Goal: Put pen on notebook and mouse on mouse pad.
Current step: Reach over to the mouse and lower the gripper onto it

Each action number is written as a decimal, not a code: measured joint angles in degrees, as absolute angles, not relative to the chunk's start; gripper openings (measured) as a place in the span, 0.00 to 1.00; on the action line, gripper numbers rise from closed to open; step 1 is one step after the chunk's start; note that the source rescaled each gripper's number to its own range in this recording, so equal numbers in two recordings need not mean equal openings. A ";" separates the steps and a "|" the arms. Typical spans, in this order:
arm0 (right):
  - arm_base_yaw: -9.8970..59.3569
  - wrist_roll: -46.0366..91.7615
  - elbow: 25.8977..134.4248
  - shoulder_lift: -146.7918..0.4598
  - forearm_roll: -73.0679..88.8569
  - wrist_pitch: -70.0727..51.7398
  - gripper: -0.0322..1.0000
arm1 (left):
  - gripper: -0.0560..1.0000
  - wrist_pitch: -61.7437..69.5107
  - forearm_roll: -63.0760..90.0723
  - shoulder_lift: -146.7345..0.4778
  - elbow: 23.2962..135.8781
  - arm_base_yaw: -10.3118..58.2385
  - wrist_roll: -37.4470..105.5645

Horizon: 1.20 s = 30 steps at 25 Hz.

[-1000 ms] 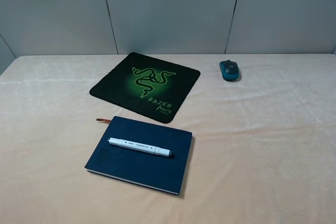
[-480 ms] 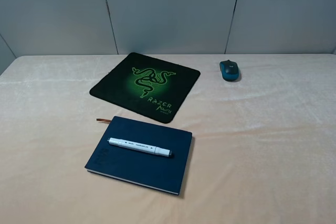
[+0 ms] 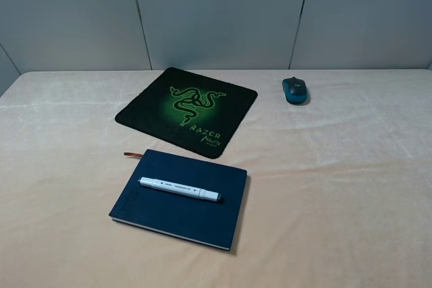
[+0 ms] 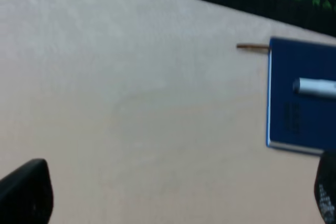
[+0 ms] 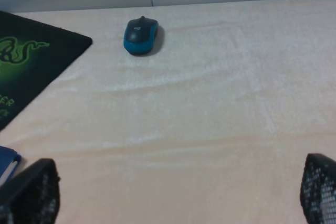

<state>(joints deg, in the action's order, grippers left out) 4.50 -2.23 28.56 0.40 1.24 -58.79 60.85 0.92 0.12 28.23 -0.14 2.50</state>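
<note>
A white pen (image 3: 180, 189) lies across the dark navy notebook (image 3: 155, 210) at the front middle of the table. Behind it sits the black mouse pad (image 3: 152, 109) with its green logo. The teal mouse (image 3: 295, 90) rests on the cloth to the right of the pad, apart from it. Neither arm shows in the high view. The left wrist view has the notebook (image 4: 294, 124) with the pen's end (image 4: 315, 87) off to one side, and my left gripper (image 4: 176, 192) stands open over bare cloth. My right gripper (image 5: 181, 198) is open, with the mouse (image 5: 140, 34) well ahead of it.
A peach cloth (image 3: 337, 180) covers the whole table. Grey wall panels (image 3: 216, 11) close off the back edge. The notebook's reddish ribbon (image 3: 130, 155) pokes out at its back left corner.
</note>
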 joint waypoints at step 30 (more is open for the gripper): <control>4.50 -2.93 35.11 -13.44 0.56 -54.54 1.00 | 1.00 60.85 -1.21 0.22 28.23 -0.30 2.50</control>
<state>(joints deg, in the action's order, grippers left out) 4.50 -2.93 35.11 -13.44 0.56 -54.54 60.85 -1.21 0.22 28.23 -0.30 2.50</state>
